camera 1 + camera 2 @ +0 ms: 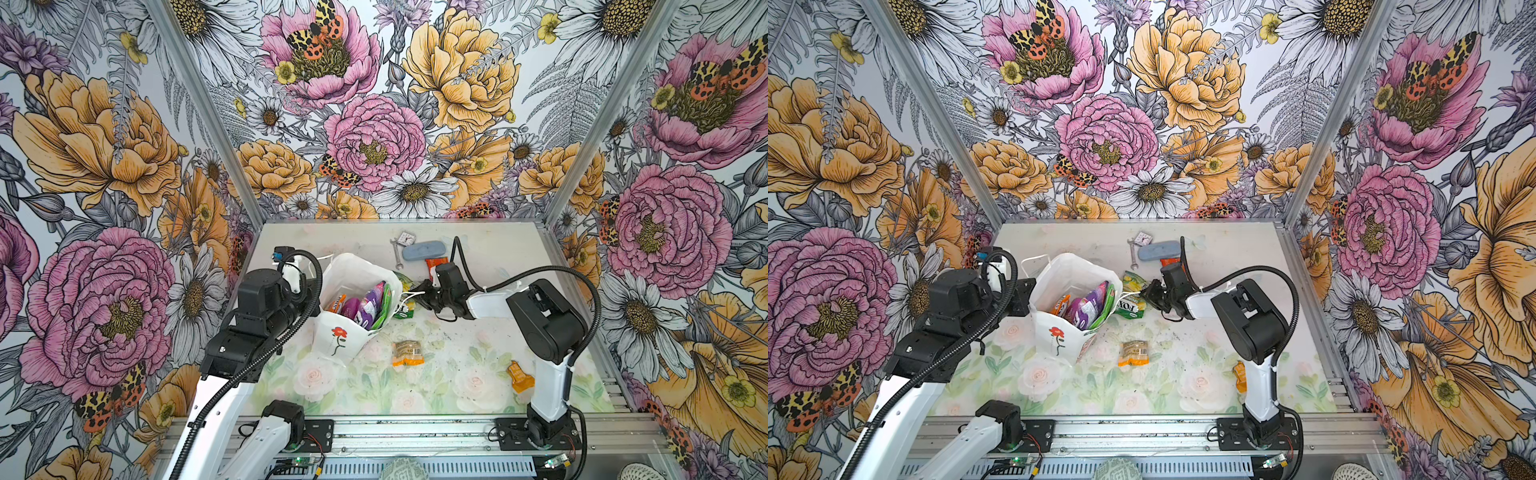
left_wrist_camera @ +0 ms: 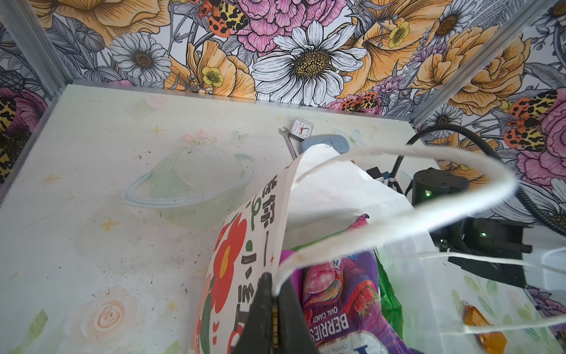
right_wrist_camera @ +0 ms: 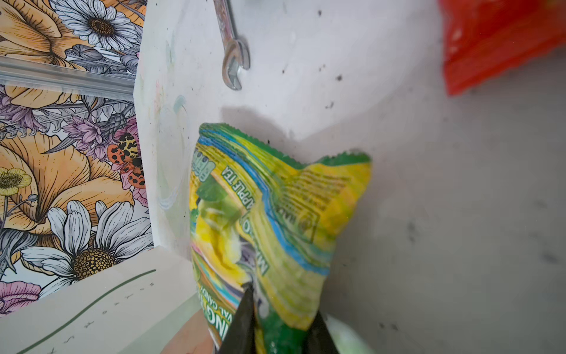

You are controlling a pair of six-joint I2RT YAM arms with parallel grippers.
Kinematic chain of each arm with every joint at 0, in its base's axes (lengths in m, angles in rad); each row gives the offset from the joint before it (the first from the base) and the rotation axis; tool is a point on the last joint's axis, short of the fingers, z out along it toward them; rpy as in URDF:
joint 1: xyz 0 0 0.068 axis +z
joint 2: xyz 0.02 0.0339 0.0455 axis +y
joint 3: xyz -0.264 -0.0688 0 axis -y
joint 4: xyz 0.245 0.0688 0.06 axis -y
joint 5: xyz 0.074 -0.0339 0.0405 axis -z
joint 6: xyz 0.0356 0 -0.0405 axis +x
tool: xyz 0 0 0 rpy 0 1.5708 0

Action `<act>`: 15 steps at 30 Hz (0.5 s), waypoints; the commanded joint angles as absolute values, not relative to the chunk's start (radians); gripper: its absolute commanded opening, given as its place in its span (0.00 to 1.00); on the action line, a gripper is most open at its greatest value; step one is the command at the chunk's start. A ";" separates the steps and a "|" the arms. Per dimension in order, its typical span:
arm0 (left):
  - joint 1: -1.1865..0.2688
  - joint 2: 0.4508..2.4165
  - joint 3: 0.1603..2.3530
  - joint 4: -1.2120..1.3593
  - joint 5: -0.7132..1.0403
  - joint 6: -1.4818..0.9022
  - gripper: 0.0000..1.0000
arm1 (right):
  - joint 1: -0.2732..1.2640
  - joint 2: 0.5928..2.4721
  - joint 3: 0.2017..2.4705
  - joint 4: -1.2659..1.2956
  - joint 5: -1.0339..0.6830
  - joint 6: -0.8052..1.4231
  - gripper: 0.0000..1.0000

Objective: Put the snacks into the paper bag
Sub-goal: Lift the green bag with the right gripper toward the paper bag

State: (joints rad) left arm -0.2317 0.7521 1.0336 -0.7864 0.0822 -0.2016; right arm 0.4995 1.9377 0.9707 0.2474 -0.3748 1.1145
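The left gripper (image 2: 271,283) is pinched tight on the top edge of the paper bag (image 1: 353,270). The paper bag stands in the left half of the table (image 1: 478,257) with a purple candy bag (image 2: 343,306) inside. The right gripper (image 3: 281,306) squeezes the green candy bag (image 3: 269,214) just beside the paper bag. It looks a bit lifted, but that is hard to see.

BERRIES on purple bag (image 2: 343,306), APPLE TEA on green bag (image 3: 275,220)
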 commanded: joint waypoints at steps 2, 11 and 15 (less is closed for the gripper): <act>-0.240 0.730 1.042 -0.707 0.077 -0.195 0.08 | 0.477 1.831 0.899 0.241 -0.355 1.115 0.00; -0.254 0.733 1.040 -0.710 0.059 -0.191 0.09 | 0.428 1.670 0.796 0.166 -0.363 1.084 0.00; -0.261 0.733 1.041 -0.713 0.049 -0.189 0.09 | 0.412 1.589 0.781 0.105 -0.366 1.065 0.00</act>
